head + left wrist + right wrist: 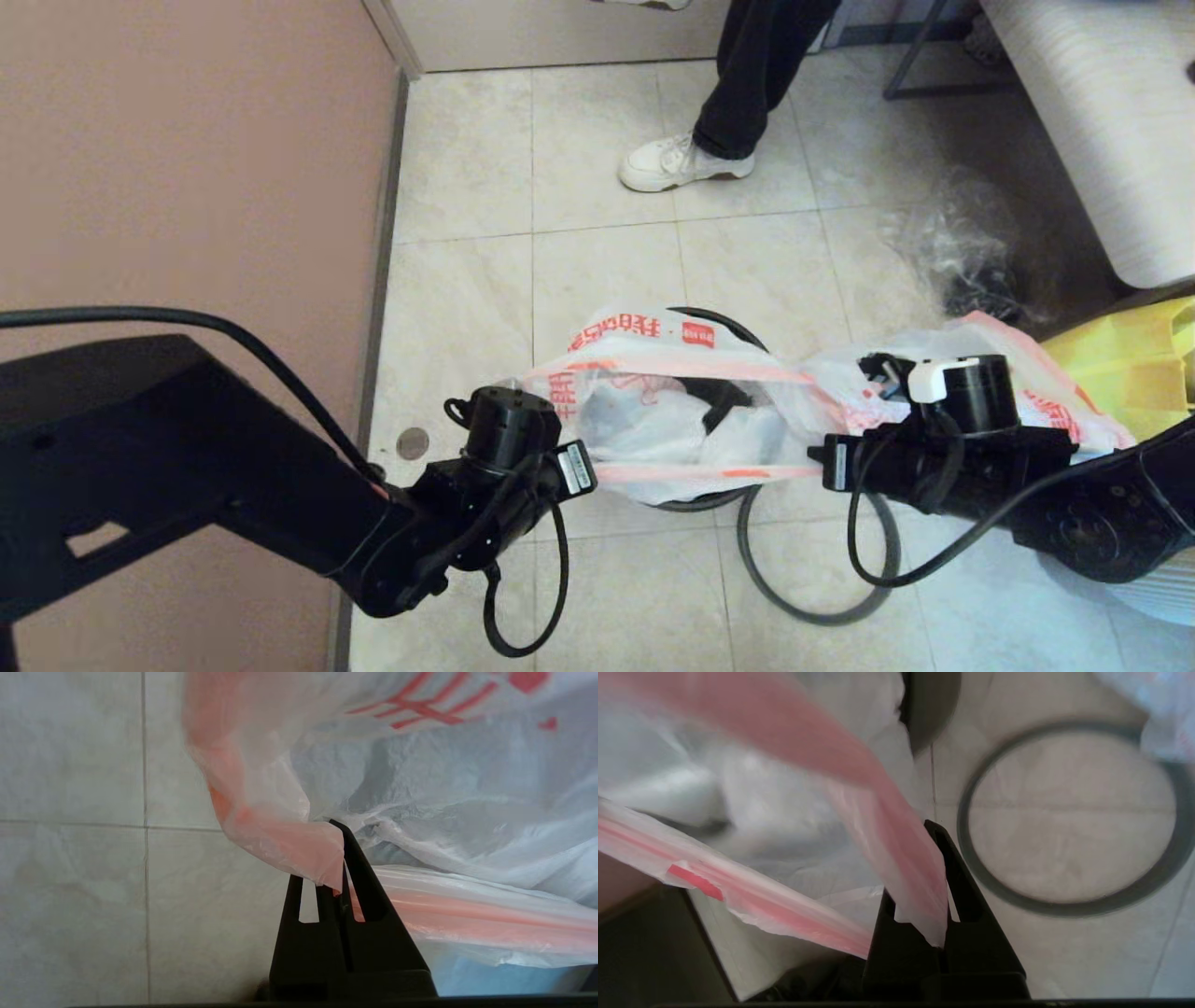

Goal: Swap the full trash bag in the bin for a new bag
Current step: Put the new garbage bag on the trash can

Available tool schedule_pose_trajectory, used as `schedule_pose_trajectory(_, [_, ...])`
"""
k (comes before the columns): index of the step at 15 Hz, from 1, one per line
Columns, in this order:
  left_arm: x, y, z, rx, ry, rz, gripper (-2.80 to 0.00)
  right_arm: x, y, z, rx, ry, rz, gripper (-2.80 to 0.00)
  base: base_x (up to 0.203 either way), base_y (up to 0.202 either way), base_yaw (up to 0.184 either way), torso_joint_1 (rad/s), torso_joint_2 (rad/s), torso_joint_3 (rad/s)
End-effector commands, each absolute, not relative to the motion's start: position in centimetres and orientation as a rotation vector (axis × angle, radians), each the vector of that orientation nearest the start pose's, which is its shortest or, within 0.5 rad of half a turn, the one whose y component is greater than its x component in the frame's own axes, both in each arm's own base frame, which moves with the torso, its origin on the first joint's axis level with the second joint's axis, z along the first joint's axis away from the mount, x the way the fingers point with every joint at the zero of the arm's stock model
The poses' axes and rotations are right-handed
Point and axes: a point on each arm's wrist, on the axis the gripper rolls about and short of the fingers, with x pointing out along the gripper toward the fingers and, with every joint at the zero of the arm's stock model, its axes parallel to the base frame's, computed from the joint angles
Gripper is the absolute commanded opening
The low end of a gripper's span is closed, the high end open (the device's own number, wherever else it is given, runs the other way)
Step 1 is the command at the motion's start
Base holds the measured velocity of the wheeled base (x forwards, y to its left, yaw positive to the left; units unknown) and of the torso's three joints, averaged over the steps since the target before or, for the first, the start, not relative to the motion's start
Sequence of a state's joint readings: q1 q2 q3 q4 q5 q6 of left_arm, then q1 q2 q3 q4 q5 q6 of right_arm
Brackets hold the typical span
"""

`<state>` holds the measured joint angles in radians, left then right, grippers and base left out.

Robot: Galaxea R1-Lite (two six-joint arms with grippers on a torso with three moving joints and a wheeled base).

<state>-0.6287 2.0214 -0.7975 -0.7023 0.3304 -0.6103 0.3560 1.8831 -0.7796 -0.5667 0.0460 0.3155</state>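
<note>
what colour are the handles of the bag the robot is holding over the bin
Pink-orange, on a thin white bag with red print; the handle shows best in the left wrist view.

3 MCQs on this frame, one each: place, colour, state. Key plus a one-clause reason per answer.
1. Where does the loose dark grey ring lie?
A. on the floor beside the bin
B. on the bin's rim
C. against the wall

2. What colour are the handles of the bag stretched between the grippers?
A. blue
B. pink-orange
C. black

3. What state is the left gripper in?
A. open above the bag
B. shut on nothing
C. shut on a bag handle

Key:
1 A: the ring rests flat on the tiles near the right arm, off the bin.
2 B: the new bag has pink-orange handle strips running from the left gripper to the right gripper.
3 C: the left wrist view shows the fingers pinching a bunched handle.
</note>
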Motion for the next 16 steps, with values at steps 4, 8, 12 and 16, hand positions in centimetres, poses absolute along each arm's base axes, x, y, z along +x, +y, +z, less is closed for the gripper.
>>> schedule_pose_trajectory(4, [29.2,-20.5,4.4,-0.312,0.601,-0.116,-2.8,31.5,12.6,6.8,0.195,0.681,0.305,-2.8,0.0,0.0,0.0,0.0,0.0,0.0])
schedule_pose_trajectory(8, [29.0,-20.4,4.1,-0.298,0.615,-0.119,-2.8,31.9,12.7,5.7,0.188,0.692,0.303,-2.8,0.0,0.0,0.0,0.0,0.0,0.0])
schedule_pose_trajectory(12, [28.1,-19.8,3.7,-0.283,0.641,-0.109,-2.8,29.8,11.8,5.8,0.186,0.725,0.292,-2.8,0.0,0.0,0.0,0.0,0.0,0.0])
schedule_pose_trajectory(16, [29.5,-20.0,3.1,-0.29,0.63,-0.094,-2.8,31.3,12.2,4.9,0.183,0.707,0.288,-2.8,0.0,0.0,0.0,0.0,0.0,0.0])
